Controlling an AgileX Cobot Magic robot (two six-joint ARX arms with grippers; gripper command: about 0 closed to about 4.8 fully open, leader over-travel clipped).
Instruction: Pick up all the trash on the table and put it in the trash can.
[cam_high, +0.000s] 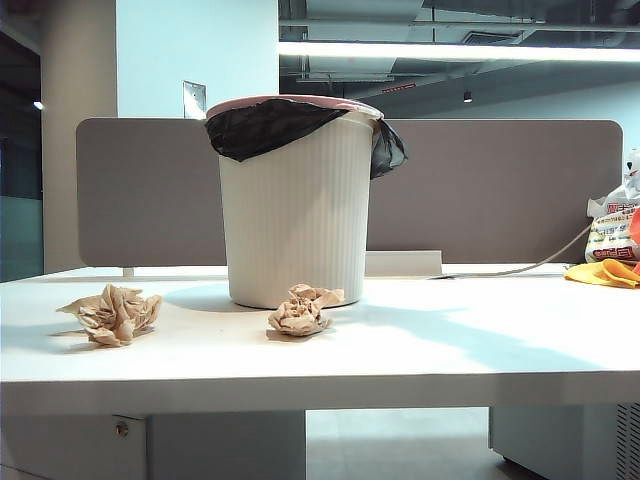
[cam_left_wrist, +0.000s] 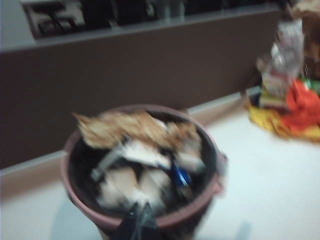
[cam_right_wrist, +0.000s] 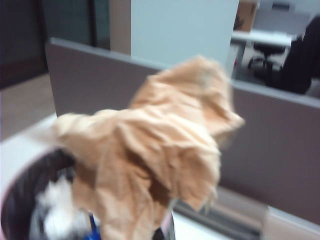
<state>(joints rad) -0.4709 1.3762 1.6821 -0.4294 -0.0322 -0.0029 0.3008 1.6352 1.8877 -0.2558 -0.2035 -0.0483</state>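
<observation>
No legible text (bag print blurred)

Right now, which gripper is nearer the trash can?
Right. The right gripper holds a paper ball up short of the trash can rim; the left gripper's camera looks down at the can from farther back.

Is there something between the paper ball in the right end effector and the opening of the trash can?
Nothing visible. The right end effector's paper ball is held up short of the trash can rim, whose mouth is open.

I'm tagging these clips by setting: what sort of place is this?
Probably an open-plan office: a wide white desk backed by a grey-brown rounded partition panel, a black office chair at another desk behind, and exposed ceiling strip lighting.
</observation>
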